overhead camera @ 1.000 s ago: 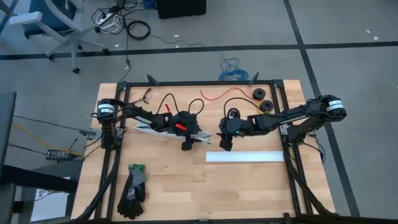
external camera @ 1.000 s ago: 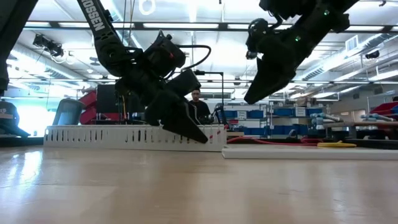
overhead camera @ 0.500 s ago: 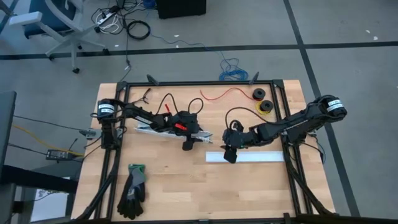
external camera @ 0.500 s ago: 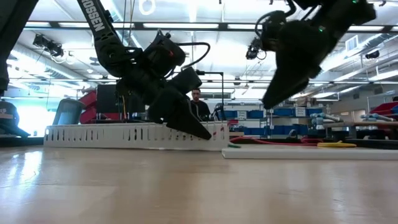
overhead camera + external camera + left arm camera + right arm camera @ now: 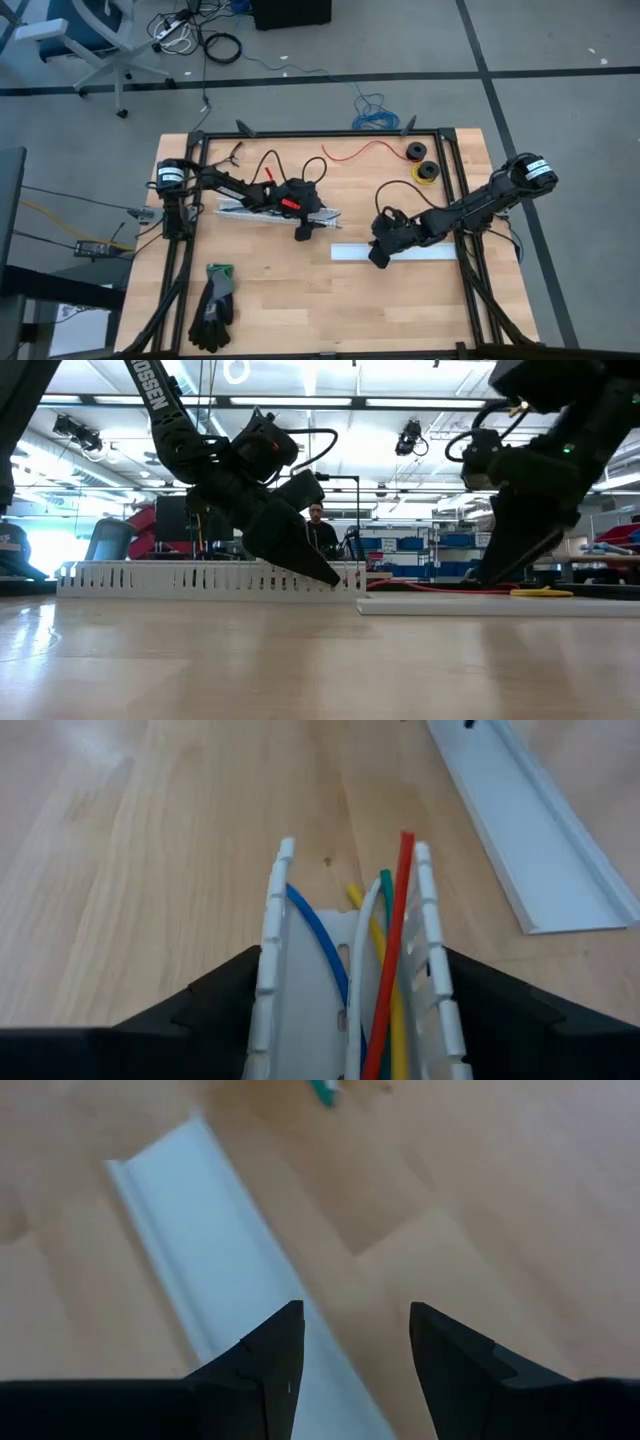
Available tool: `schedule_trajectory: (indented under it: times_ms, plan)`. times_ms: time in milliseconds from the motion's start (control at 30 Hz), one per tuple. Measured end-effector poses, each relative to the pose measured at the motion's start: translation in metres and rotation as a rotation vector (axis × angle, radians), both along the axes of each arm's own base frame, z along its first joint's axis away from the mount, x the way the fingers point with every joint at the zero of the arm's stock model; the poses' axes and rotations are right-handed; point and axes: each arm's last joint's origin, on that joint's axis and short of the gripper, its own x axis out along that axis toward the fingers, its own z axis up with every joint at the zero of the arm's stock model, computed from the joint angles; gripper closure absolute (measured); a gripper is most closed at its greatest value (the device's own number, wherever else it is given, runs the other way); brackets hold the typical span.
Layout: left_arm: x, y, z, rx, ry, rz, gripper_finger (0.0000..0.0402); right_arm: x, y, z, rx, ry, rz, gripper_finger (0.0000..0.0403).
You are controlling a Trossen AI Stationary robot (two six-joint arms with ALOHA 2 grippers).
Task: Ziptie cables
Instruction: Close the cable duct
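The left gripper (image 5: 345, 1020) stands open around the white slotted channel (image 5: 345, 950) holding the cables (image 5: 375, 970), and beside that channel the right gripper (image 5: 350, 1355) hangs open over the flat white cover strip (image 5: 200, 1250).

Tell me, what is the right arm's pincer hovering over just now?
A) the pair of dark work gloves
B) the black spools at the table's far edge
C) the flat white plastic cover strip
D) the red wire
C: in the high view the right pincer sits at the end of the flat white plastic cover strip, which also shows between its fingers in the right wrist view.
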Motion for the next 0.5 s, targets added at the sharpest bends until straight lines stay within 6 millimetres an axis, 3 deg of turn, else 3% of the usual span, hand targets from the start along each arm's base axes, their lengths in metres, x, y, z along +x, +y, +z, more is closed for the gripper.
schedule_trajectory:
  times_ms: [200,367,500]
  plan:
    - [0.003,-0.001,0.008,-0.032,-0.071,-0.015,0.0085,0.008,0.012,0.008,-0.009,-0.130,0.104,0.0234]
    - [0.005,-0.008,0.032,-0.087,-0.187,-0.075,0.0086,0.013,0.017,0.014,-0.003,-0.207,0.145,0.0234]
    - [-0.003,-0.020,0.055,-0.042,-0.181,-0.072,0.0094,0.011,0.019,0.013,0.006,-0.195,0.163,0.0234]
